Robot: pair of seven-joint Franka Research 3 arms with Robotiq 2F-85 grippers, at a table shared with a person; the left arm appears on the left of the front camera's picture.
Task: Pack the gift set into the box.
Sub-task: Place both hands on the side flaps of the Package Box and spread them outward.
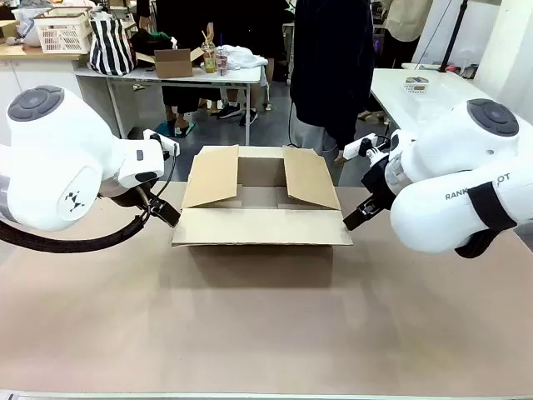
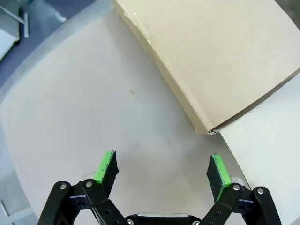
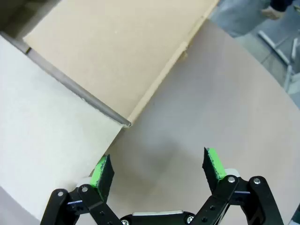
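The box (image 1: 260, 204) is a brown cardboard carton in the middle of the table, with its near flap folded outward and its side flaps leaning inward over the opening. My left gripper (image 1: 166, 213) hovers at its near left corner and my right gripper (image 1: 354, 217) at its near right corner. In the left wrist view the left gripper (image 2: 162, 168) is open, nothing between its green pads (image 2: 107, 166), with a flap corner of the box (image 2: 220, 61) just ahead. In the right wrist view the right gripper (image 3: 158, 168) is likewise open and empty beside the box (image 3: 117, 51). The gift set is out of view.
A person in dark clothes (image 1: 331, 75) stands at the far side behind the box. The tan tabletop (image 1: 266, 325) stretches wide in front. A white table (image 1: 179, 73) with bags and a small carton stands far back.
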